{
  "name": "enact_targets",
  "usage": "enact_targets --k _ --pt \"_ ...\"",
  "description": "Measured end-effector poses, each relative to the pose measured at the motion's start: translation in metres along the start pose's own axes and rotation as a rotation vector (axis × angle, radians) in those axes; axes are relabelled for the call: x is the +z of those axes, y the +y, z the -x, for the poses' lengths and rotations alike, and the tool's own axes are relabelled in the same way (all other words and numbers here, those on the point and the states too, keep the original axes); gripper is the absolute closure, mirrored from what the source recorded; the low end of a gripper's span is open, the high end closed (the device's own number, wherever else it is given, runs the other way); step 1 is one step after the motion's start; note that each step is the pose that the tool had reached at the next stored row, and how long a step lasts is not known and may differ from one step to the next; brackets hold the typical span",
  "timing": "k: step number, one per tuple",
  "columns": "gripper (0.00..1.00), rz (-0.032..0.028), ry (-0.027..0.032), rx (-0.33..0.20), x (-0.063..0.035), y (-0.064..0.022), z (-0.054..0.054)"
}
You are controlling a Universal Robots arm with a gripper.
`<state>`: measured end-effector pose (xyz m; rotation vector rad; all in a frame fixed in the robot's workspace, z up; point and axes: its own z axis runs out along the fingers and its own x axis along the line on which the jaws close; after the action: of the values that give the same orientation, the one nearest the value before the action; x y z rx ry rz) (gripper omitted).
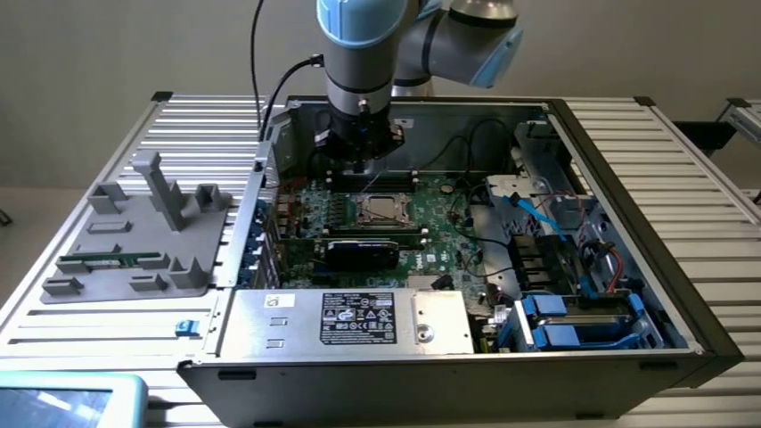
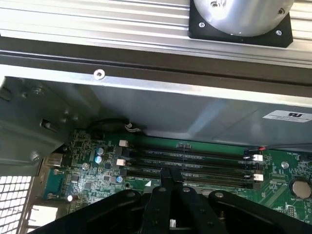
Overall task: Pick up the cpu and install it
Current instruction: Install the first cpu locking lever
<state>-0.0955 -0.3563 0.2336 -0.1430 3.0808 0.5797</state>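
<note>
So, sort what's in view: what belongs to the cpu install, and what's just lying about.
Job in hand: gripper, shut; cpu, apparently lying in the socket.
Lying about: green memory stick on the grey fixture; power supply; blue drive caddies.

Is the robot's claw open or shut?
Shut: the black claw has its two tips touching, nothing between them, above the green motherboard.

Cpu [image 1: 380,210] on the motherboard [image 1: 450,230] inside the case [image 1: 356,379]; tray [image 1: 125,234] at exterior view's left
</note>
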Motion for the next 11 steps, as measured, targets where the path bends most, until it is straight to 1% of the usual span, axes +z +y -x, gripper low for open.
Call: enact_targets --k 2,5,6,8,11 --pt "0.91 -0.0009 0.0058 -0.015 0.003 -0.0013 0.0013" --pt "0.91 -0.0036 0.0171 -0.043 0.007 -0.003 0.0029" --pt "0.91 -0.0037 0.0183 -0.046 0.0071 -0.003 0.0029" --pt "0.91 -0.0038 0.0185 -0.046 0.0072 -0.0031 0.0029" --pt "0.91 -0.0037 0.0173 -0.047 0.0097 -0.0041 0.0032"
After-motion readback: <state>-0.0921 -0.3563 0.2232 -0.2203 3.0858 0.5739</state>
